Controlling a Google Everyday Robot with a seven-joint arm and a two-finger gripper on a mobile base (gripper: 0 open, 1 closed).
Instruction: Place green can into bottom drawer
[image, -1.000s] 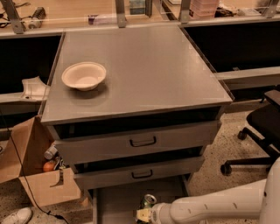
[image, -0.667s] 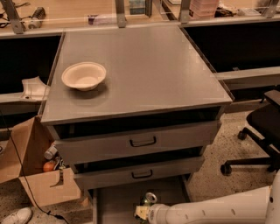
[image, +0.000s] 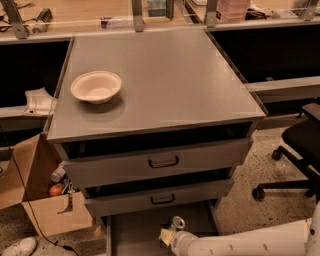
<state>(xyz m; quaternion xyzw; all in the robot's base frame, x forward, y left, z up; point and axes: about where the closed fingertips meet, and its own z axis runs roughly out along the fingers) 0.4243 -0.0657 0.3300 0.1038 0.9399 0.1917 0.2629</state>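
The green can (image: 176, 223), with its silver top showing, is held tilted in my gripper inside the open bottom drawer (image: 134, 234), near the middle just below the second drawer's front. My gripper (image: 168, 235) is low in the bottom drawer, right against the can's near left side, with a yellowish tag on it. The white arm (image: 240, 243) reaches in from the lower right. The can's lower body is hidden behind the gripper.
Two upper drawers with dark handles (image: 163, 162) stand slightly open above. A cream bowl (image: 96, 86) sits on the grey cabinet top. A cardboard box (image: 45, 200) with items stands at the left, a black office chair (image: 295, 150) at the right.
The arm has sunk lower along the frame's bottom edge. The gripper and the can have shifted slightly up and right, deeper into the drawer.
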